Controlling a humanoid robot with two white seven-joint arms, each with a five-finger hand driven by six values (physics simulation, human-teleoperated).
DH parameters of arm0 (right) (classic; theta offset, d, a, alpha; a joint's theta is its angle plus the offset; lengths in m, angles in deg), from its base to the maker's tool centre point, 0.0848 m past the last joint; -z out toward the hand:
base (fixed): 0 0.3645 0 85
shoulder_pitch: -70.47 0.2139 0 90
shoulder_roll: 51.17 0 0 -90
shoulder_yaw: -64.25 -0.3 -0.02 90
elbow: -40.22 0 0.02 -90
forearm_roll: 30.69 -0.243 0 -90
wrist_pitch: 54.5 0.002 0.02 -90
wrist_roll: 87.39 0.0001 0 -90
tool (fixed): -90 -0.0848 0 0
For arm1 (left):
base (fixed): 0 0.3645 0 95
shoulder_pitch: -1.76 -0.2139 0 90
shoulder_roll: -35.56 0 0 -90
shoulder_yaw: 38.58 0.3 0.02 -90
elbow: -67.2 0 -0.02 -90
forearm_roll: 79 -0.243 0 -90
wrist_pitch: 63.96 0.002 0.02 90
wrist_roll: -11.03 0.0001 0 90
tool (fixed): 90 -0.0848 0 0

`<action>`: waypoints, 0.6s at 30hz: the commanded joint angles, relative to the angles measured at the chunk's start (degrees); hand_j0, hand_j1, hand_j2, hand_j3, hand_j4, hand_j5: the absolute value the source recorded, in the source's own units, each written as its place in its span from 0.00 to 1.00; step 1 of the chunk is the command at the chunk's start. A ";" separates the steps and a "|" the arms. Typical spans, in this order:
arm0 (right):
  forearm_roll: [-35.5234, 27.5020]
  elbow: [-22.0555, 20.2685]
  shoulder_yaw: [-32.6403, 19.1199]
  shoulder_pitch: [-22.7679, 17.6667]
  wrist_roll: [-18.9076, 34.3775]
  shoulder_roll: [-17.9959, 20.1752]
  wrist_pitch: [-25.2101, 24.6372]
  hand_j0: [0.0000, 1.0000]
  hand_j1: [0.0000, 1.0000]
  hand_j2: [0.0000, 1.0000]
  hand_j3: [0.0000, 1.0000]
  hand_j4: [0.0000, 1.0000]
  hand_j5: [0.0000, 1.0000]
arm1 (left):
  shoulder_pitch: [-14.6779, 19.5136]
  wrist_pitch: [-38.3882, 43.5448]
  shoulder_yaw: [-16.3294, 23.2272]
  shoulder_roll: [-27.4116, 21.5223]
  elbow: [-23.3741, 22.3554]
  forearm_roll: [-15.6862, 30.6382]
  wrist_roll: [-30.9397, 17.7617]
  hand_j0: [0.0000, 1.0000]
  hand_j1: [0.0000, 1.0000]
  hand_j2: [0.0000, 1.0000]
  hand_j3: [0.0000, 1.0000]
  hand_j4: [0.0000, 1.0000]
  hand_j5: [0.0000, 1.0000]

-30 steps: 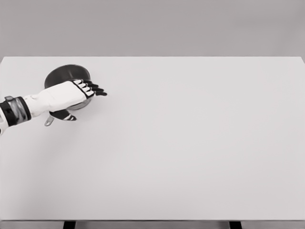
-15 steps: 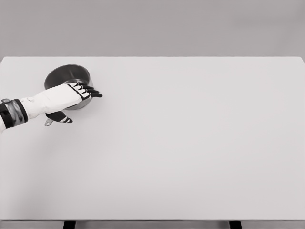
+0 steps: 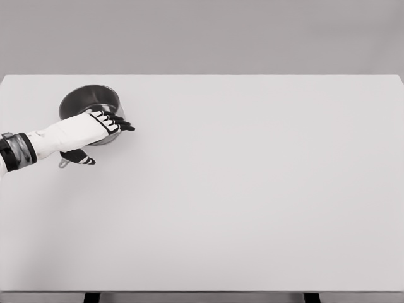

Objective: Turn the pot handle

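Note:
A dark metal pot [image 3: 85, 100] stands on the white table [image 3: 252, 189] at the far left. Its handle runs toward the near left, mostly hidden under my hand; only the handle's end [image 3: 63, 163] shows. My left hand [image 3: 95, 129] lies over the near side of the pot and the handle, fingers stretched out to the right past the rim, thumb below by the handle. The fingers look spread and I see nothing grasped. The right arm is out of view.
The table's left edge lies just beyond my forearm [image 3: 19, 151]. The table's far edge runs behind the pot.
My left hand has drawn back a little to the left and slightly lower over the pot. The pot itself stays where it was.

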 commanded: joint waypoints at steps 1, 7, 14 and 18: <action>0.01 0.00 0.00 0.00 0.01 0.00 0.00 1.00 1.00 1.00 1.00 1.00 1.00 | 0.00 0.15 -0.03 -0.06 0.10 0.35 0.05 1.00 1.00 1.00 1.00 1.00 1.00; 0.01 0.00 0.00 0.00 0.01 0.00 0.00 1.00 1.00 1.00 1.00 1.00 1.00 | 0.09 0.15 -0.82 -0.23 0.19 0.35 0.05 1.00 1.00 1.00 1.00 1.00 1.00; 0.01 0.00 0.00 0.00 0.01 0.00 0.00 1.00 1.00 1.00 1.00 1.00 1.00 | 0.09 0.15 -1.52 -0.32 0.54 0.35 0.05 1.00 1.00 1.00 1.00 1.00 1.00; 0.01 0.00 0.00 0.00 0.01 0.00 0.00 1.00 1.00 1.00 1.00 1.00 1.00 | 0.09 0.15 -1.70 -0.32 0.45 0.26 0.05 1.00 1.00 1.00 1.00 1.00 1.00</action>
